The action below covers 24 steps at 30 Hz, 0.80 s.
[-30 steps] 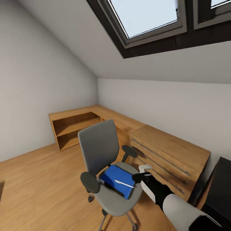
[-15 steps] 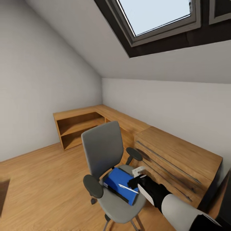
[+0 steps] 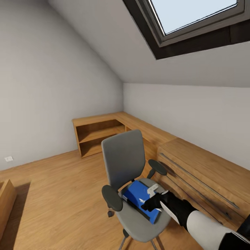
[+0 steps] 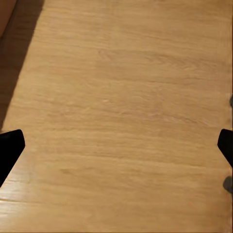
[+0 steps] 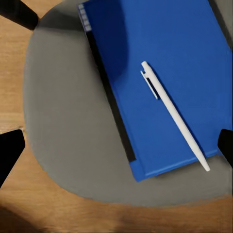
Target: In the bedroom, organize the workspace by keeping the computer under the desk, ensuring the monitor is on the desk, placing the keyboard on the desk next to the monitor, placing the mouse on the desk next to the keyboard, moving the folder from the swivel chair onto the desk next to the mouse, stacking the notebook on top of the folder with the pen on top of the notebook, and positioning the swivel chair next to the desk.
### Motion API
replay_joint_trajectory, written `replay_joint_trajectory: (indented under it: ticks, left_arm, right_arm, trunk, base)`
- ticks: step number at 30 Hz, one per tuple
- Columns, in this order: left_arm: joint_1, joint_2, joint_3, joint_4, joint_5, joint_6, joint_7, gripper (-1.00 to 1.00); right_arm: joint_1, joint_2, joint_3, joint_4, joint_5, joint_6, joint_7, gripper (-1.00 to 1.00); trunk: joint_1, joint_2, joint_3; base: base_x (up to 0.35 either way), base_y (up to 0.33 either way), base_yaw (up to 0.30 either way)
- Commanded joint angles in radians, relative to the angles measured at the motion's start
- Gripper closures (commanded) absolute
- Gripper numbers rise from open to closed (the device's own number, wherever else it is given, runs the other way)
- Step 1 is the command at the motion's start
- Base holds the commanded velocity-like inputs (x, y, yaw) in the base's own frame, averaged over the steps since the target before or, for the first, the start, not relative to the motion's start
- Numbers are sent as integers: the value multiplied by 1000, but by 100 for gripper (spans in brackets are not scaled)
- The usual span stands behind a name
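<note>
Hovering over the chair (image 3: 126, 163) seat, right gripper (image 3: 152, 199) sits just above the blue folder (image 3: 137, 194), fingers spread wide, nothing between them. Folder (image 5: 160, 82) lies flat on the grey seat (image 5: 63, 126), white pen (image 5: 174, 116) resting diagonally on top. Chair stands on wood floor (image 3: 55, 194) beside low wooden cabinets (image 3: 194, 166). Left gripper (image 4: 116, 145) fingers also spread apart, empty, facing bare floor (image 4: 121, 97).

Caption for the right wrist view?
Right gripper open above a white pen lying on the blue folder on the swivel chair seat.
</note>
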Motion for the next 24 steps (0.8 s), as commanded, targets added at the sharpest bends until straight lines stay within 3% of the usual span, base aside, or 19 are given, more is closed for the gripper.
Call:
replay_joint_trajectory:
  ticks: [1, 3, 4, 6, 9, 11, 14, 17, 20, 24]
  left_arm:
    - [0, -2, -1, -50, 6, 27, 23, -100]
    - [0, -6, -2, -211, 4, 200, 126, -100]
    - [0, -8, 0, -375, 3, 374, 200, -100]
    - [0, -10, 0, -495, 4, 489, 240, -100]
    - [0, -26, 2, -782, 5, 744, 299, -100]
    - [0, -34, 3, -895, 9, 826, 312, -100]
    - [0, -37, 3, -933, 12, 859, 316, -100]
    - [0, -39, 2, -876, 6, 862, 315, -100]
    - [0, -39, 3, -808, 2, 821, 313, -100]
    - [0, -37, 2, -786, -13, 758, 310, -100]
  right_arm:
    - [-1, -15, 3, -5, -6, 3, 17, -100]
    - [-1, -25, 2, -10, -6, 0, 29, -100]
    - [-1, -31, 2, -13, -6, -4, 33, -100]
    - [-1, -33, 1, -14, -6, -7, 35, -100]
    - [-1, -42, 0, -15, -6, -17, 36, -100]
    - [-1, -54, -6, -15, -6, -21, 36, -100]
    - [-1, -61, -20, -16, -6, -23, 37, -100]
    - [-1, -66, -41, -16, -6, -31, 37, -100]
    - [-1, -72, -56, -15, -6, -80, 38, -100]
    - [-1, -76, -70, -15, -9, -167, 43, -100]
  trunk:
    - [4, -8, -5]
    - [12, -22, -11]
    - [15, -29, -14]
    - [23, -43, -21]
    - [35, -64, -30]
    - [42, -78, -36]
    - [54, -99, -46]
    - [65, -120, -55]
    - [77, -141, -64]
    - [92, -169, -77]
  base:
    - [0, 0, 46]
    - [0, 0, 30]
    - [0, 0, 12]
    - [0, 0, 9]
    - [0, 0, 3]
    - [0, 0, 1]
    - [0, 0, 0]
    - [0, 0, 0]
    - [0, 0, 0]
    - [0, 0, 0]
